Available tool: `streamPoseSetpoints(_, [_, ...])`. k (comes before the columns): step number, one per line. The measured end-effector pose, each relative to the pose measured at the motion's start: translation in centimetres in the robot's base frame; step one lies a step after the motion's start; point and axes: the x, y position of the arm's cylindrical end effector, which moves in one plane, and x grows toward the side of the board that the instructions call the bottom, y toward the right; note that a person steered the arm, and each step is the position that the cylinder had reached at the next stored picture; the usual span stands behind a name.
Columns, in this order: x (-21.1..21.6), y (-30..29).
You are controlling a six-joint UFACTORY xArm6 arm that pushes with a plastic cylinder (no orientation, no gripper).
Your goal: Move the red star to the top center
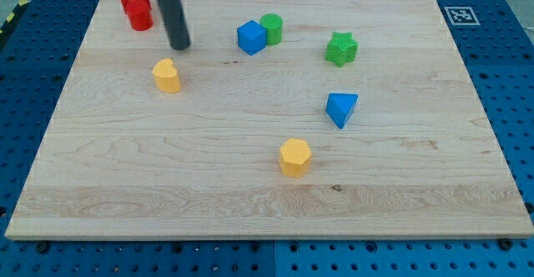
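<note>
Yellow hexagonal block (294,157) on grained wooden board (167,185); my tip (179,47) beside red star (136,7).

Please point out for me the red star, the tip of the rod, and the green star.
red star (136,7): camera view, on its front face.
my tip (179,46): camera view, rod's very end, right of the red star.
green star (341,48): camera view, on its top face.

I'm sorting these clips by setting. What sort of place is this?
Probably a robotics lab bench: a wooden board lies on a blue perforated table, with a printed marker tag at its corner and small coloured blocks spread for pushing. My tip sits right of the red star.
</note>
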Motion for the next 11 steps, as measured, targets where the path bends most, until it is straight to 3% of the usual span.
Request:
streamPoseSetpoints(3, [0.0, 2.3])
streamPoseSetpoints(5, [-0.3, -10.6])
streamPoseSetpoints(6, [-5.5, -16.9])
streamPoseSetpoints(9, [-11.3, -15.4])
streamPoseSetpoints(11, [-10.7, -13.0])
